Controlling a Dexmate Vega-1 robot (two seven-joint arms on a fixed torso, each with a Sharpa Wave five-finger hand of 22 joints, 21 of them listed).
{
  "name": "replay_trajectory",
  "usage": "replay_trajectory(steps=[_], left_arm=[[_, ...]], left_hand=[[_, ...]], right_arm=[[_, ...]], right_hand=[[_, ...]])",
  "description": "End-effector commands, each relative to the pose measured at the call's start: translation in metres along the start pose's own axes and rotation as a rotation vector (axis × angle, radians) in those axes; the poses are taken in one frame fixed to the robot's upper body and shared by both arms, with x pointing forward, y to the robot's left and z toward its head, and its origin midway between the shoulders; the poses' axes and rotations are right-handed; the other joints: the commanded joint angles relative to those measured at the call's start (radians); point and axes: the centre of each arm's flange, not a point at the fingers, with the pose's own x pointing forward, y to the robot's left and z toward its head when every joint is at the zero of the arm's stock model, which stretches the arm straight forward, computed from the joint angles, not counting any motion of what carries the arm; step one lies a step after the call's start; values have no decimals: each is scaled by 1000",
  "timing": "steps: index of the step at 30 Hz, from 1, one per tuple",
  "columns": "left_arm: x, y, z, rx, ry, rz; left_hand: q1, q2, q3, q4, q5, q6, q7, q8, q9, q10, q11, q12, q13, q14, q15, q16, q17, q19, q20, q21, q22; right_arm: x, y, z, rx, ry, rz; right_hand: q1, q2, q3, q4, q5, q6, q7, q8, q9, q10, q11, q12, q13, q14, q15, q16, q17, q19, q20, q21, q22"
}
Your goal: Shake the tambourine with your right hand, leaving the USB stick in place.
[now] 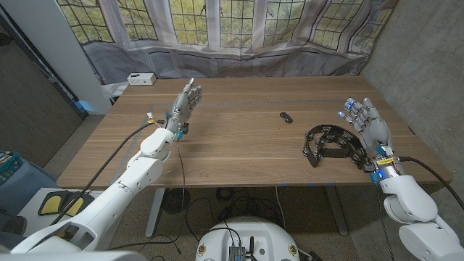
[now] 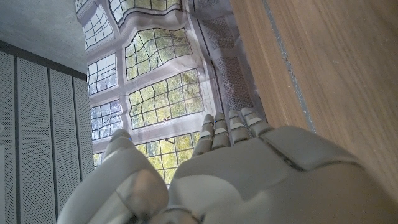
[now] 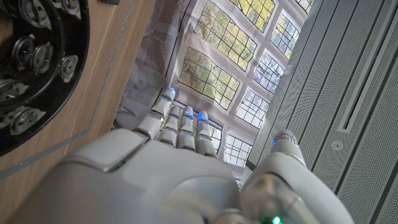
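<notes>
A black tambourine (image 1: 332, 143) lies flat on the wooden table (image 1: 239, 156), on the robot's right side near the front edge. It is a half-moon shape, its arch toward the far side of the table and its long axis running roughly left to right; metal jingles show along its frame in the right wrist view (image 3: 34, 68).

The right hand (image 1: 368, 130) is raised well above the table, by the tambourine's right end, fingers pointing up and away from the robot, spread apart and holding nothing. It does not touch the rim. The tambourine lies toward the table's middle from this hand, so the coming grasp likely calls for a long reach down and sideways and a closing of the fingers over the frame — this hand is by far the nearer one.

A small dark USB stick (image 1: 287, 117) rests farther back and toward the middle, apart from the tambourine; a sideways sweep could risk nudging it.

The left hand (image 1: 185, 104) is raised over the table's left half — well apart from both things — fingers extended and apart, empty.
</notes>
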Motion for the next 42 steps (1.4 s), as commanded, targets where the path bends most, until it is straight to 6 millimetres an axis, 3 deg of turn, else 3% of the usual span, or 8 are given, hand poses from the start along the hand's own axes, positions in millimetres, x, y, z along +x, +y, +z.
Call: replay_trajectory(steps=[1, 3, 9, 14, 28, 35, 42], left_arm=[[0, -6, 0, 3, 3, -16], [0, -6, -1, 2, 5, -18], [-1, -7, -2, -1, 7, -22], [-2, -7, -3, -3, 11, -19], [-3, -10, -5, 5, 24, -36], [-4, -10, -5, 9, 23, -33], [-7, -10, -4, 11, 22, -28]], left_hand=[[11, 3, -1, -6, 0, 13, 0, -4, 6, 9, -2, 0, 2, 5, -1, -2, 2, -6, 0, 0, 3], [11, 3, -1, -6, 0, 15, 1, -3, 6, 9, -3, 0, 2, 5, -1, -2, 2, -6, 0, 0, 3], [12, 4, 0, -6, 0, 18, 0, -3, 6, 9, -2, -1, 2, 5, -2, -3, 2, -7, 0, 0, 3], [12, 5, 1, -7, 0, 19, 1, -4, 6, 8, -1, -2, 2, 5, -2, -3, 2, -7, 0, -1, 3], [14, 7, 2, -8, -1, 22, 0, -5, 6, 9, -1, -4, 2, 6, -2, -3, 2, -9, 1, -2, 3], [15, 7, 2, -9, -1, 26, 2, -4, 6, 10, -3, -5, 3, 7, -3, -3, 2, -9, 1, -2, 3], [15, 8, 3, -9, -2, 27, 1, -5, 6, 11, -3, -5, 3, 7, -5, -4, 2, -10, 1, -2, 3]], right_arm=[[-16, -1, 1, -9, 4, -42], [-18, -1, 0, -15, 7, -43], [-21, -1, 1, -39, 7, -45], [-26, -1, 4, -72, -45, -56], [-37, -6, 4, -200, -48, -82], [-40, -10, 1, -267, -62, -82], [-44, -12, 4, -373, -57, -93]], right_hand=[[14, -1, -2, -6, -2, 37, -10, 12, 5, 25, -5, 4, 6, 10, -10, -5, 1, -63, -8, -16, 6], [15, -1, -3, -6, -3, 48, -18, 11, 5, 36, -11, 3, 6, 12, -11, -8, -1, -120, -13, -23, 5], [18, 0, -2, -6, -3, 50, -20, 9, 5, 38, -12, 1, 6, 5, -13, -12, -3, -126, -17, -19, 5], [28, 6, 3, -9, -2, 54, -25, 7, 5, 38, -15, -4, 6, -1, -14, -18, -6, -92, -17, 1, 5], [48, 16, 13, -17, -2, 54, -23, 1, 5, 43, -27, -10, 6, 7, -29, -21, -11, -49, -21, 17, 4], [75, 56, 37, -17, 3, 59, -26, -2, 5, 52, -31, -12, 7, 30, -41, -16, -12, -14, -30, 24, 3], [98, 59, 47, -26, 5, 47, -23, -9, 5, 51, -34, -17, 7, 28, -44, -22, -16, 17, -30, 31, 2]])
